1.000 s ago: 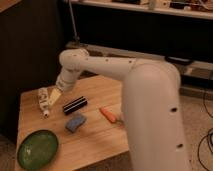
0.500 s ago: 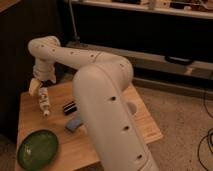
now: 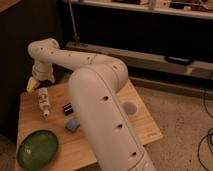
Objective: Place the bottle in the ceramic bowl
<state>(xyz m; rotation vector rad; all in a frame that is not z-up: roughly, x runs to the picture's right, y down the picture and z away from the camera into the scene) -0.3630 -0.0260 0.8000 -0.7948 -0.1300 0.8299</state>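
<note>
The bottle (image 3: 43,102), small and white with a printed label, is at the back left of the wooden table (image 3: 145,130), its cap pointing toward the front. My gripper (image 3: 35,83) is well above the bottle's rear end, clear of it; it does not touch the bottle. The ceramic bowl (image 3: 37,148), a shallow dark-green dish, sits at the table's front left corner, well in front of the bottle.
A black bar (image 3: 67,107) and a blue block (image 3: 73,124) lie right of the bottle. A white cup (image 3: 130,108) stands on the right. My arm's large white link (image 3: 100,110) crosses the table's middle. Dark shelving is behind.
The arm has swung across the view and its large link now covers the table's middle. The gripper stays at the back left well above the bottle, which sits slightly lower in view.
</note>
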